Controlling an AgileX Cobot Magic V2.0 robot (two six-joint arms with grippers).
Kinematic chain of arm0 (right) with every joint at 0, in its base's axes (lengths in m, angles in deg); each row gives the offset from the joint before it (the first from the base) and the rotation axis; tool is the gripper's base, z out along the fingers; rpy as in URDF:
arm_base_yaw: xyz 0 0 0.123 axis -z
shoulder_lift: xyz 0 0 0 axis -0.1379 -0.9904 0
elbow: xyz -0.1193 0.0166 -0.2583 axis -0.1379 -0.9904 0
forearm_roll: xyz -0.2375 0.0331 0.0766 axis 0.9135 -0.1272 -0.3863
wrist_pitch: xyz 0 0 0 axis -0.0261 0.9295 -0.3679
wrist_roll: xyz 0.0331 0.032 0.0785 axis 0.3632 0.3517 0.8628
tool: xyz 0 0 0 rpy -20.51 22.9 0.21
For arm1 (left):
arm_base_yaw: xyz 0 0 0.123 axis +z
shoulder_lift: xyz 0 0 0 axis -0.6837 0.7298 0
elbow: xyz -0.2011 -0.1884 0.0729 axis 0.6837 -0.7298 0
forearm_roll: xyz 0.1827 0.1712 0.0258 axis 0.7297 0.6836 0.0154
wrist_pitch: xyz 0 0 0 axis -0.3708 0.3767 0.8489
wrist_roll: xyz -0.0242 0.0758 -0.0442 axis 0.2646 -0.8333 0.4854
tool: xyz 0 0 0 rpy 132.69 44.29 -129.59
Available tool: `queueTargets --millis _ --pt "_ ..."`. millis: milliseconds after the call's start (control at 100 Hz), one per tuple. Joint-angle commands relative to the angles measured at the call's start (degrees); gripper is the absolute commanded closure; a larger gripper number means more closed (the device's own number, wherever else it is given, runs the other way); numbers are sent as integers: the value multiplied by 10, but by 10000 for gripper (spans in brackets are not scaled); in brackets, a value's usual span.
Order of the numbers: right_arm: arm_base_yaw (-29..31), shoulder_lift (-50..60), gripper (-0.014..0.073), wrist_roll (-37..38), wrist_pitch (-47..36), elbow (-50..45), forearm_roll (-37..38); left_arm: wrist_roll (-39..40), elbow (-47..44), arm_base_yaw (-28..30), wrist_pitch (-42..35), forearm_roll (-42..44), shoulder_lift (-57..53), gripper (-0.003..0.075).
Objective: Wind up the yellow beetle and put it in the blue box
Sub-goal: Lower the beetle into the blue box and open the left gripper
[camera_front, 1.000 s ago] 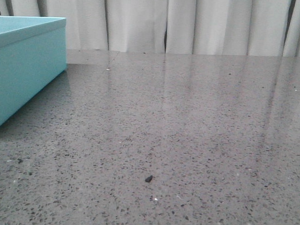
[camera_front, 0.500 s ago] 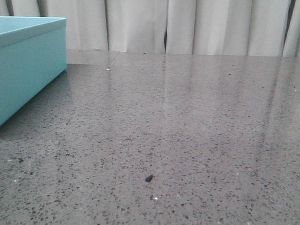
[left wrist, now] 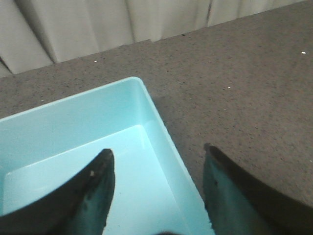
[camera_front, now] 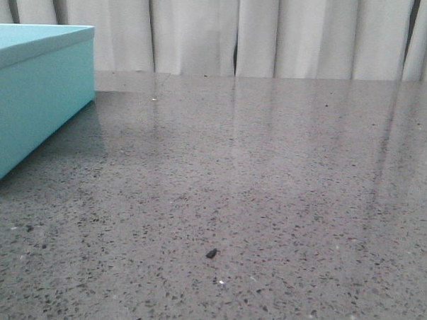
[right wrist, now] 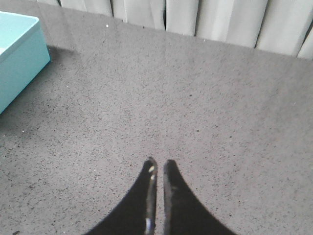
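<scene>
Blue box: the blue box (camera_front: 33, 95) was seen at the far left of the grey speckled bench (camera_front: 269, 191) in the front view, only its right end in frame, with its near side in shadow.

Box interior: the box (left wrist: 93, 161) was shown open-topped from the left wrist camera, its pale turquoise floor and inner walls bare where visible.

Left jaws: the left gripper (left wrist: 157, 169) was held above the box with its jaws spread wide and nothing between them; one dark finger (left wrist: 93, 193) was seen over the box interior, the other over the bench just outside the box wall, so that the wall ran between the two.

Right jaws: the right gripper (right wrist: 157, 169) was pictured over the open bench with its jaws drawn almost together, only a thin slit left between the tips and nothing gripped.

Box from the right side: a corner of the box (right wrist: 17, 58) was caught at the edge of the right wrist view, well apart from the right jaws.

Yellow beetle: not seen in any of the three views; its place could not be told.

Bench detail: a small dark speck (camera_front: 211, 253) was seen lying on the near bench.

Backdrop: pale pleated curtains (camera_front: 276, 31) were seen hanging behind the bench.
</scene>
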Motion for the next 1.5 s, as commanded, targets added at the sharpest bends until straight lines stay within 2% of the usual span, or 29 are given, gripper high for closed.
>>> queueTargets --millis 0,180,390,590,750,980,1270,1490 --pt "0 39 641 -27 -70 -24 -2 5 -75 -25 -101 5 -76 412" --pt "0 138 641 -38 -144 -122 -2 5 -233 -36 -204 1 -214 477" --pt "0 245 641 -38 -219 -219 -2 5 -336 -34 -246 0 -323 538" --pt "0 318 641 -38 -268 -299 2 5 -416 -34 -310 0 -391 554" --pt "0 377 643 -38 -321 -364 14 5 -464 -34 -339 -3 -416 564" --pt "0 403 644 -38 -361 -431 25 5 -516 -34 -409 -5 -419 741" --pt "0 403 644 -38 -498 -507 27 5 -590 -34 -527 -38 -419 740" --pt "0 403 644 -38 -529 -511 27 5 -594 -34 -591 -39 -419 740"
